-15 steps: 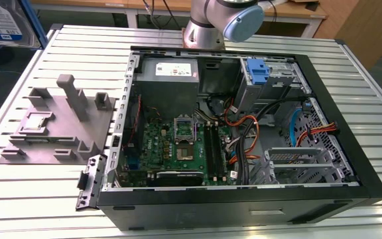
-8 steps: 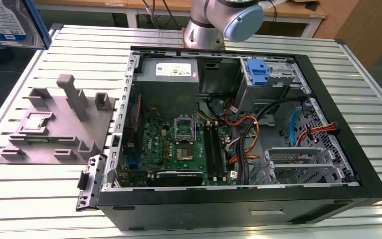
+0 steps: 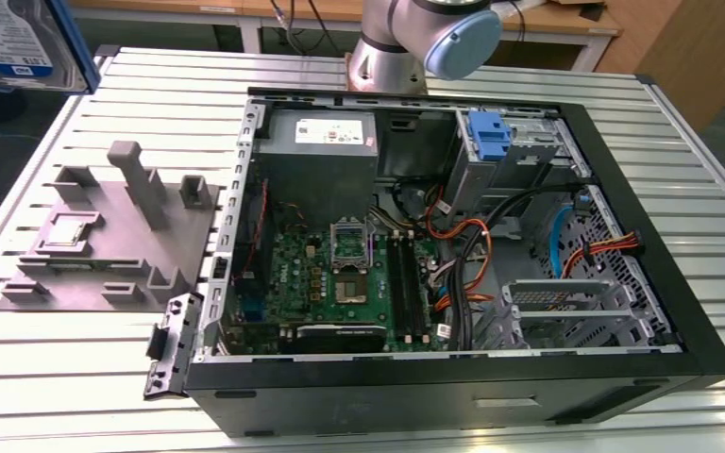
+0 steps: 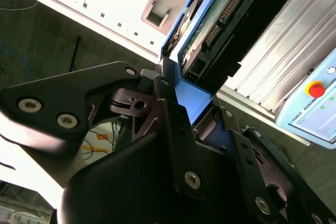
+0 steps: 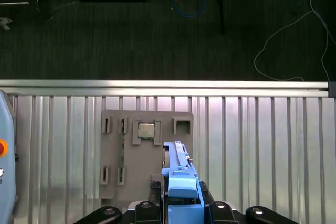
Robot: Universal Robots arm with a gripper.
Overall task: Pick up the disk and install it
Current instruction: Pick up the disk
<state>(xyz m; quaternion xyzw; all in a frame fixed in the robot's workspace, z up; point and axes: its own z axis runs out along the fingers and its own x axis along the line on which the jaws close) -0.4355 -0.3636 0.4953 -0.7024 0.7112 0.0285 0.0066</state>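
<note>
Aluminium table [image 3: 665, 123] carries the open case [image 3: 463, 387] at centre and the grey stand [image 3: 98, 255] at the exterior view's left. The disk [image 3: 10, 42] is aloft at that view's upper left, its blue frame clamped between the jaws of the gripper [image 4: 194, 106].

The stand [image 3: 98, 241] lies at the exterior view's left of the case [image 3: 400, 396].

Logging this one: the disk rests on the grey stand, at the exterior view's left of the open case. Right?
No. The disk is not resting on the stand: the second wrist view shows the gripper shut on its blue frame, holding it in the air. The stand does sit at the exterior view's left of the open case.
</note>
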